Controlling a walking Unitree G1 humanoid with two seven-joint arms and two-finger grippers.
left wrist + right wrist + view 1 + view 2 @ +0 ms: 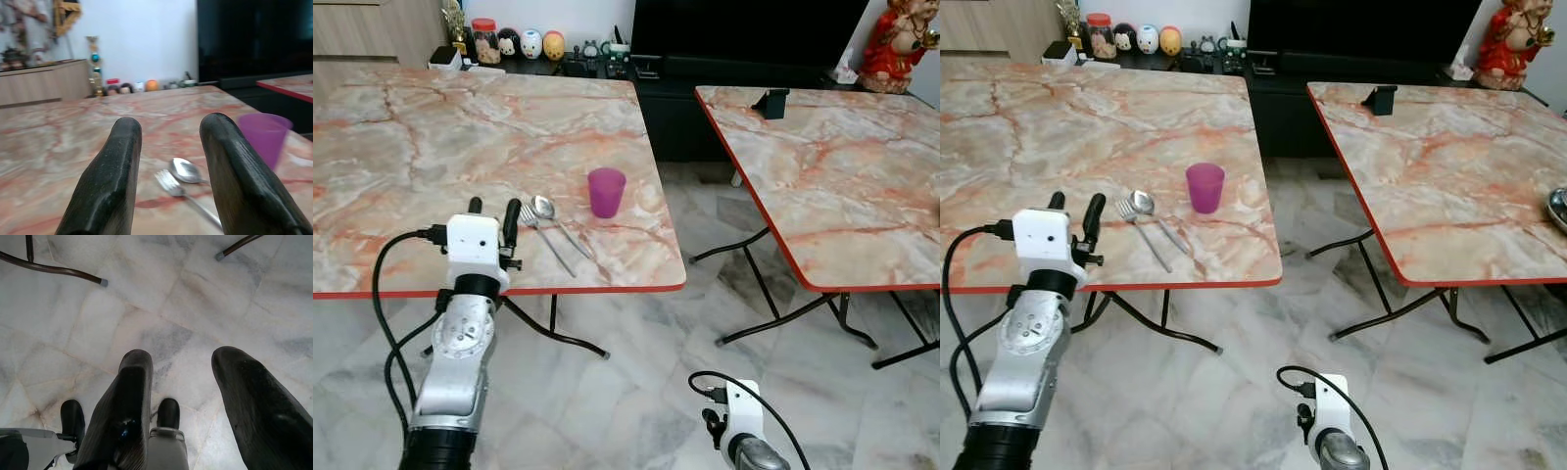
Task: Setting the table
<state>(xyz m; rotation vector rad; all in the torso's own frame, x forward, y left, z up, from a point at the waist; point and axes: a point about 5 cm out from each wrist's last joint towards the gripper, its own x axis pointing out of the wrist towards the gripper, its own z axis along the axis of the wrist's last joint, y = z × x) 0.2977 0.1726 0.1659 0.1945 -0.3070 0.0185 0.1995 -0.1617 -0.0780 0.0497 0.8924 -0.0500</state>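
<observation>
Silver left arm raised over marble table [431,127], fingers [512,223] parted beside fork [546,238], right gripper [195,401] hanging open.

Left gripper [493,210] raised over the near edge of the table [431,147], fingers apart, empty. Right gripper [195,396] hangs low beside it, fingers apart.

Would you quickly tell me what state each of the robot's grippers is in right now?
Left gripper: open, holding nothing, raised over the marble-patterned table near the silver fork and silver spoon.
Right gripper: open, empty, hanging idle above the floor.
</observation>
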